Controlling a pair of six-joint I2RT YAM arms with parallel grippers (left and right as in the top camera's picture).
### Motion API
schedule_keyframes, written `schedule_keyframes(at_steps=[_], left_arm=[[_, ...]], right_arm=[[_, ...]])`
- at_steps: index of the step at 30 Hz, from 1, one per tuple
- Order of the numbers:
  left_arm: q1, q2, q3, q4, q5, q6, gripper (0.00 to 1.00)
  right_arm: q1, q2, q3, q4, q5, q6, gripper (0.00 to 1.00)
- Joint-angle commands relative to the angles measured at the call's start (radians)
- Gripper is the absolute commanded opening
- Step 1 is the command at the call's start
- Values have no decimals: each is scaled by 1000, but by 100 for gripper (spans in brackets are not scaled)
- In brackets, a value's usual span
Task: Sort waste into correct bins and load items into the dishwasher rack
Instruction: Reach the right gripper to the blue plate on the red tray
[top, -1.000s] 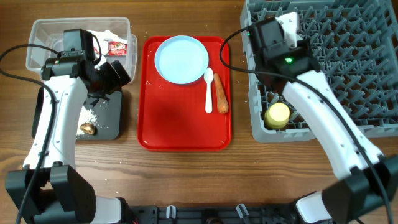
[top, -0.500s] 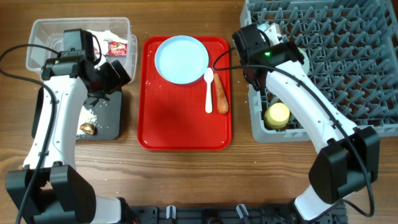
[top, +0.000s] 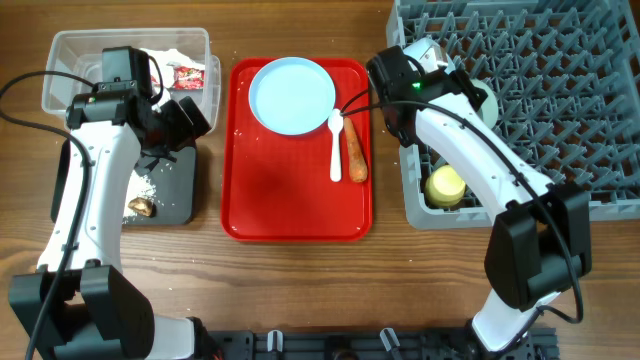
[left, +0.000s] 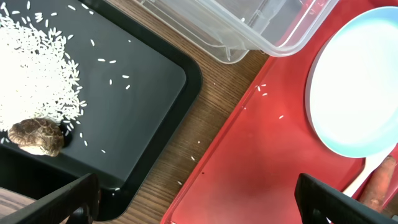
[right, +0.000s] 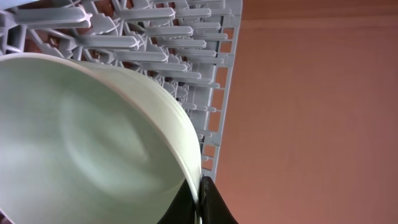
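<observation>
My right gripper (right: 202, 199) is shut on the rim of a pale blue-green bowl (right: 81, 143), held tilted over the left edge of the grey dishwasher rack (top: 560, 100). The arm hides most of the bowl in the overhead view. A yellow cup (top: 446, 184) sits in the rack. A pale blue plate (top: 292, 95), a white spoon (top: 336, 145) and an orange carrot (top: 356, 155) lie on the red tray (top: 290, 200). My left gripper (left: 196, 199) is open and empty over the gap between the black tray (left: 155, 81) and the red tray. Rice (left: 37, 68) and a brown scrap (left: 37, 135) lie in the black tray.
The clear tub (top: 70, 50) at the back left holds white tissues (top: 165, 58) and a red wrapper (top: 188, 76). A few rice grains are scattered on the wood and on the red tray. Bare wooden table runs along the front.
My right arm has come lower and turned over the rack's left edge, with the bowl in its grip. The left arm has not moved.
</observation>
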Motion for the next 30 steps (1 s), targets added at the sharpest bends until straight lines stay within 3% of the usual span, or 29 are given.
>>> schedule_keyframes(at_steps=[1, 7, 9, 12, 16, 19, 21, 24, 26, 27, 30], left_arm=[[2, -2, 6, 0, 5, -13, 100], [2, -2, 6, 0, 5, -13, 100], [2, -2, 6, 0, 5, -13, 100], [2, -2, 6, 0, 5, -13, 100], [2, -2, 6, 0, 5, -13, 100], [2, -2, 6, 0, 5, -13, 100], [2, -2, 6, 0, 5, -13, 100], [2, -2, 6, 0, 5, -13, 100], [2, -2, 6, 0, 5, -13, 100], [2, -2, 6, 0, 5, -13, 100], [2, -2, 6, 0, 5, -13, 100]], right_arm=[[23, 24, -8, -13, -17, -3, 4], [162, 24, -8, -51, -74, -63, 58], [189, 24, -7, -48, -75, -62, 80], [208, 16, -4, -53, -75, -62, 100], [208, -13, 64, 7, -117, -62, 100], [208, -27, 168, 21, -288, -67, 100], [208, -31, 228, 21, -527, -65, 100], [208, -32, 241, 74, -1125, -66, 100], [206, -31, 236, 160, -1315, -48, 100], [201, -26, 236, 263, -1274, 80, 95], [176, -4, 235, 442, -1147, 216, 89]])
